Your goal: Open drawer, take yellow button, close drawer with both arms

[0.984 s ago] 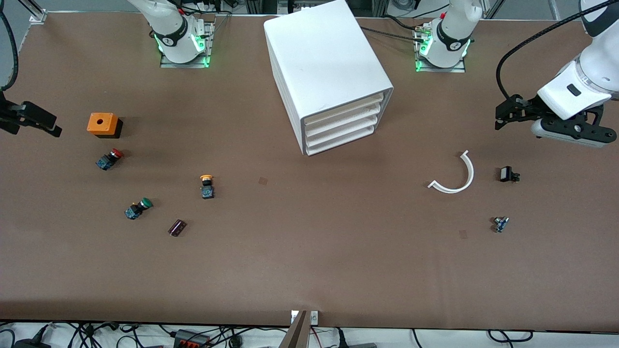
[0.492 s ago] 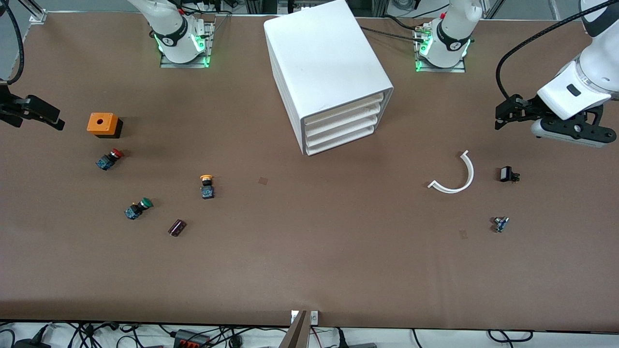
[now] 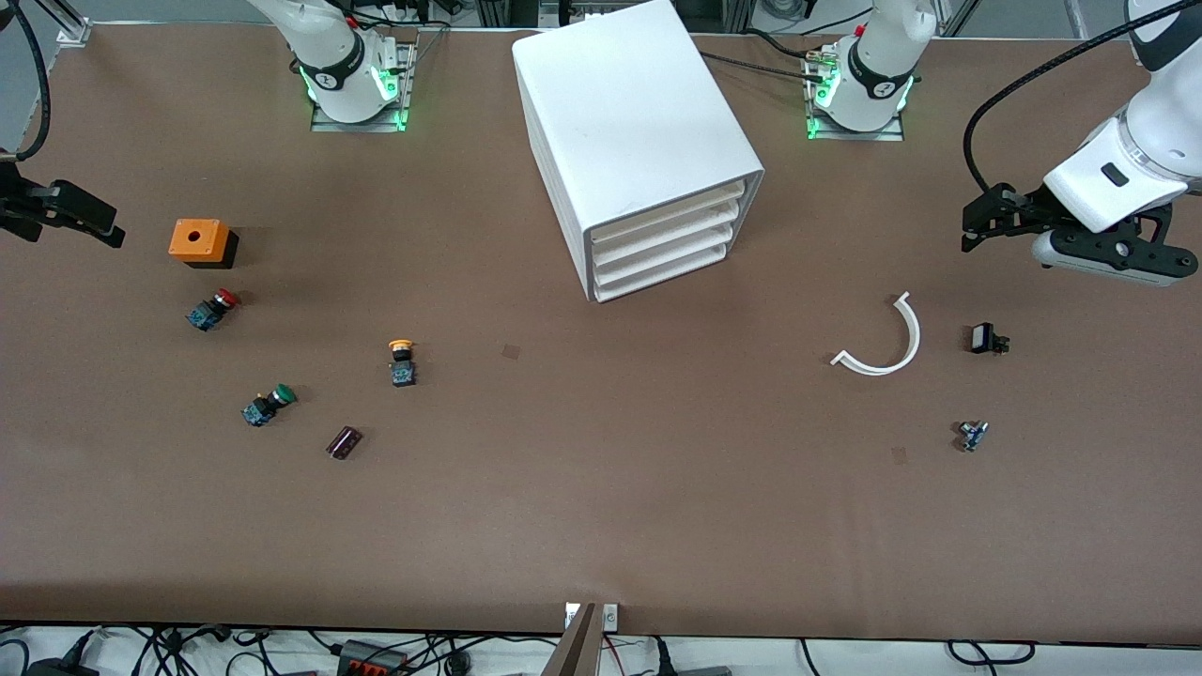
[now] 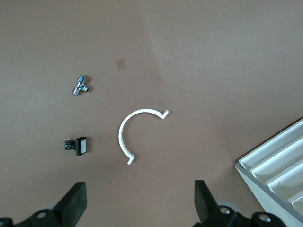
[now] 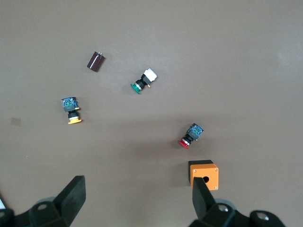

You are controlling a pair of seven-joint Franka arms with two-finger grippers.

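The white cabinet (image 3: 639, 131) stands mid-table with all four drawers pushed in; the highest drawer (image 3: 669, 219) is shut. Its corner shows in the left wrist view (image 4: 279, 163). The yellow-capped button (image 3: 402, 361) lies on the table, nearer the front camera than the cabinet and toward the right arm's end. It also shows in the right wrist view (image 5: 71, 111). My right gripper (image 3: 94, 225) hangs open and empty over the table's edge beside the orange box; its jaws show wide apart (image 5: 137, 198). My left gripper (image 3: 977, 225) is open and empty over the left arm's end (image 4: 139, 203).
An orange box (image 3: 199, 241), a red-capped button (image 3: 212, 308), a green-capped button (image 3: 268, 405) and a dark cylinder (image 3: 344, 441) lie near the yellow button. A white curved piece (image 3: 887, 343), a small black part (image 3: 986, 339) and a metal fitting (image 3: 972, 435) lie at the left arm's end.
My right gripper has drifted a little toward the robots' side of the table, still open. The left arm has barely moved.
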